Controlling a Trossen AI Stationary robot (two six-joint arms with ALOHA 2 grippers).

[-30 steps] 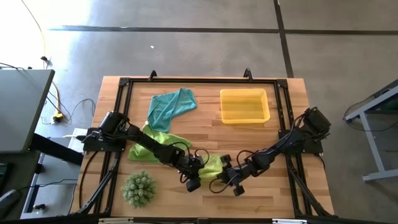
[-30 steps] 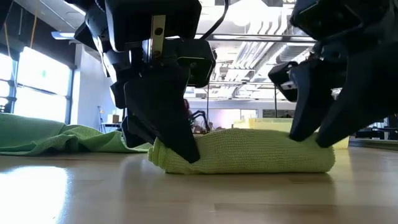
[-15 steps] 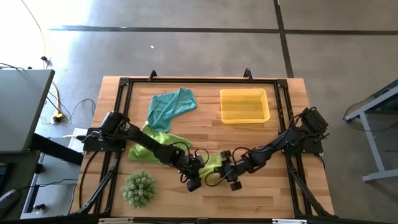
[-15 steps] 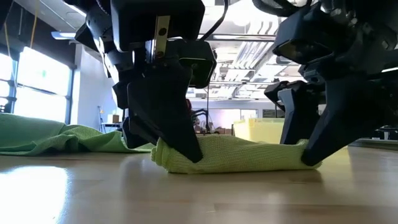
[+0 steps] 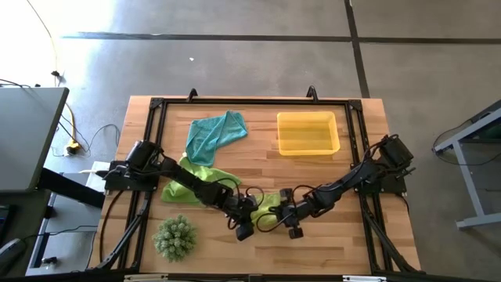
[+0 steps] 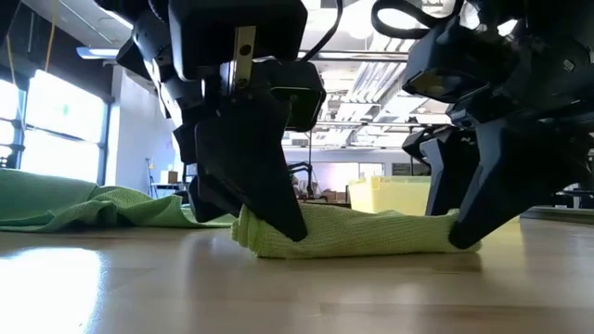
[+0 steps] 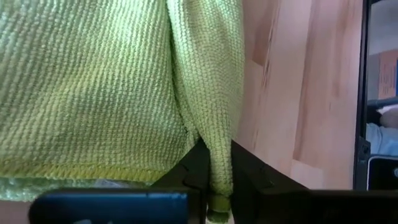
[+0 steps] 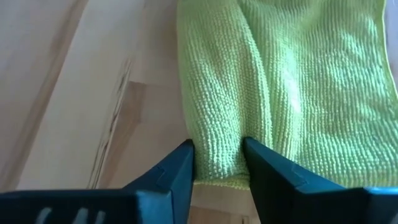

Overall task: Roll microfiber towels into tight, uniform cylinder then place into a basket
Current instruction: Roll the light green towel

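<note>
High view, looking straight down: a lime-green microfiber towel point(image 5: 268, 210), partly rolled into a low bundle, lies on the wooden table point(image 5: 344, 235) near the middle of its front edge. The left gripper point(image 5: 244, 222) pinches one end of the roll and the right gripper point(image 5: 288, 222) pinches the other, so the two dark arms meet over it from opposite sides.

In the low view the roll point(image 6: 357, 232) rests flat on the wood, with the left gripper point(image 6: 269, 218) clamped on one end and the right gripper point(image 6: 459, 223) on the other. The left wrist view shows that arm's jaws closed tight on a fold of the green cloth point(image 7: 211, 124). The right wrist view shows its jaws gripping a thicker ridge of the same towel point(image 8: 217, 137) (the fingers stand a little further apart than the left pair).

A second lime-green towel point(image 5: 192, 178) lies loose under the left arm, toward the left edge. The teal-blue towel point(image 5: 214, 135) lies crumpled near the back edge, left of centre. The yellow basket point(image 5: 308, 146) sits near the back right corner, well apart from the grippers. A spiky green ball plant point(image 5: 174, 237) stands at the front left corner.
</note>
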